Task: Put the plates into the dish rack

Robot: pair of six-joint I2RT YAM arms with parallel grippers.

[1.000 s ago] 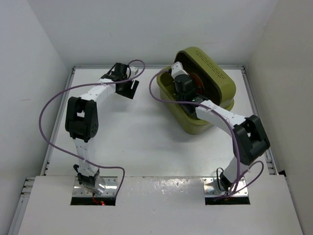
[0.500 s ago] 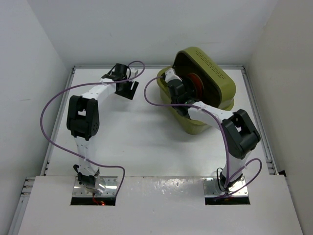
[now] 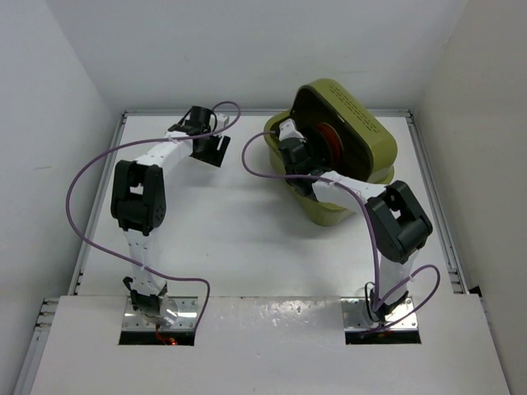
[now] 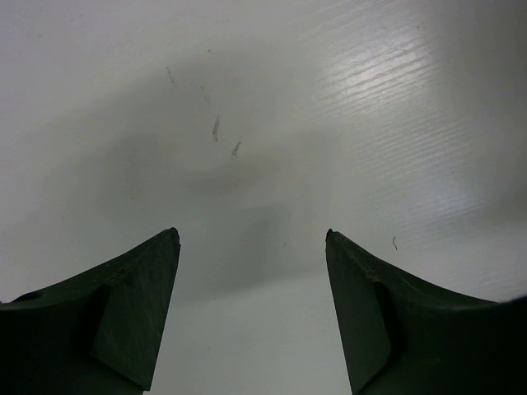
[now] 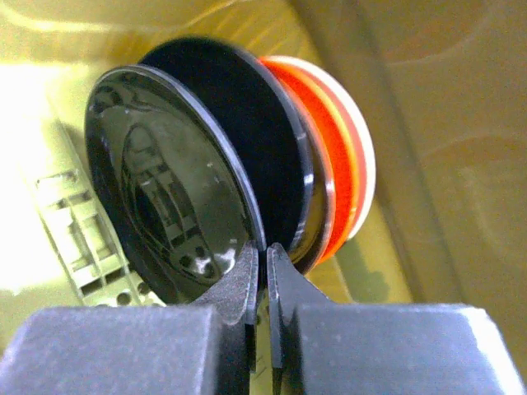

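Observation:
The olive-green dish rack (image 3: 375, 152) stands at the back right with its lid up. Inside it several plates stand on edge in a row: a glossy black plate (image 5: 169, 206) in front, a second black one (image 5: 247, 115), an orange one (image 5: 333, 177) and a cream one (image 5: 366, 152). The orange plate (image 3: 329, 136) also shows from above. My right gripper (image 5: 265, 253) (image 3: 290, 148) reaches into the rack, shut on the near rim of the front black plate. My left gripper (image 4: 251, 239) (image 3: 212, 148) hangs open over bare table at the back left, holding nothing.
The rack's slatted floor (image 5: 78, 239) shows left of the plates and its wall (image 5: 445, 164) lies close on the right. White walls close the table (image 3: 230, 222) on three sides. Purple cables loop off both arms.
My right wrist has shifted left inside the rack and its elbow has swung in toward the table's middle. The left arm has hardly moved.

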